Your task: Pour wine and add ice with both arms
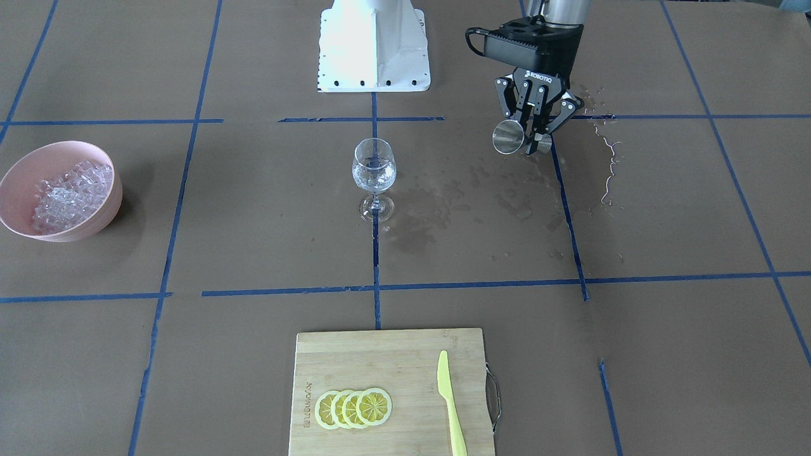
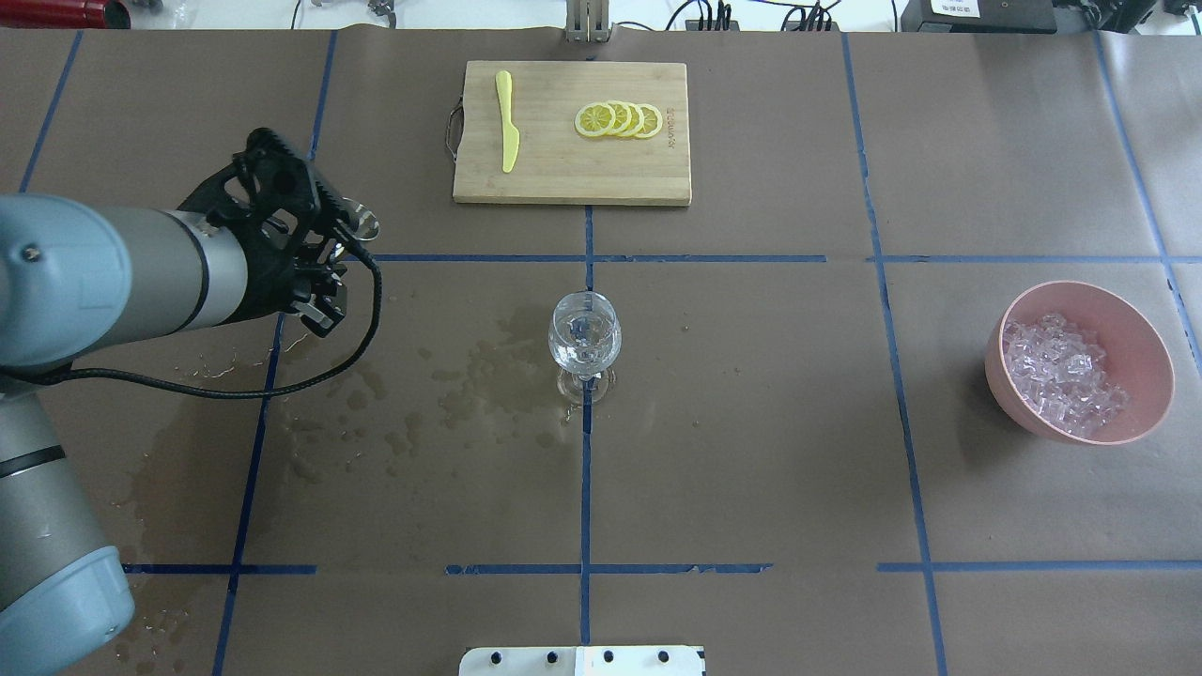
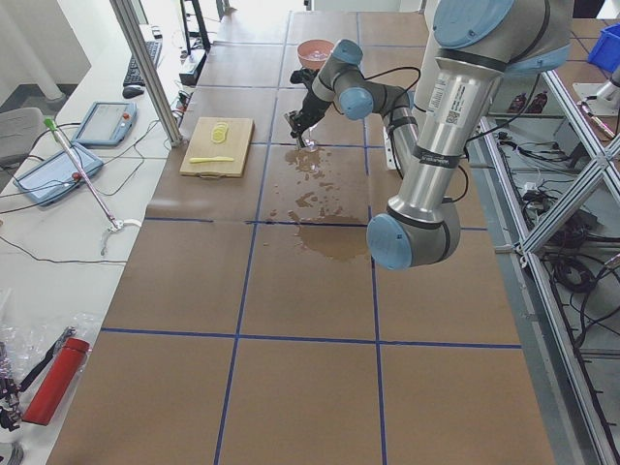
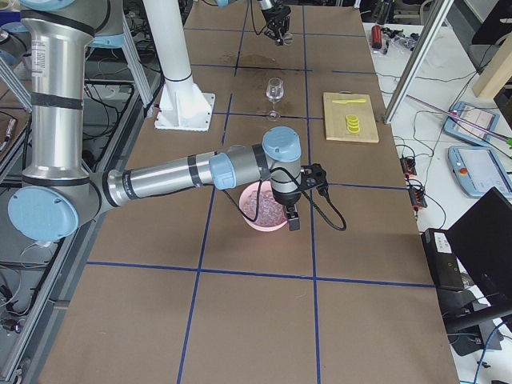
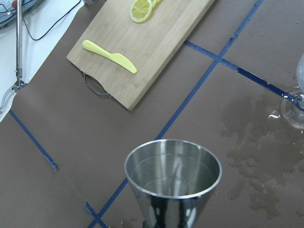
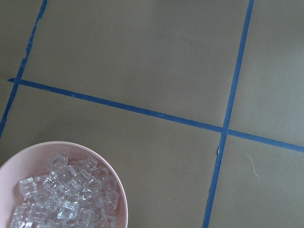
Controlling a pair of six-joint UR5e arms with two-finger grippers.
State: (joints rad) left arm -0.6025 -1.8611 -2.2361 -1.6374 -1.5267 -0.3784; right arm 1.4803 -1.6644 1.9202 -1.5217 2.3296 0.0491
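A clear wine glass [image 1: 374,174] [image 2: 584,343] stands upright mid-table with a little colourless wine [image 1: 372,178] in its bowl. My left gripper [image 1: 531,140] [image 2: 324,246] hovers off to the glass's side, shut on a small steel measuring cup [image 1: 509,137] [image 5: 173,176]; the cup's inside looks bare in the left wrist view. Ice [image 1: 66,192] [image 2: 1061,374] [image 6: 66,202] fills a pink bowl [image 1: 101,218] [image 2: 1141,329]. My right gripper [image 4: 293,218] shows only in the exterior right view, at the bowl's edge; I cannot tell whether it is open or shut.
Wet spill patches [image 1: 443,209] [image 2: 451,376] darken the brown paper between the glass and the left gripper. A wooden cutting board [image 1: 380,354] [image 2: 554,174] carries lemon slices [image 1: 353,408] and a yellow knife [image 1: 448,399]. The white pedestal base [image 1: 374,44] sits at the robot's side.
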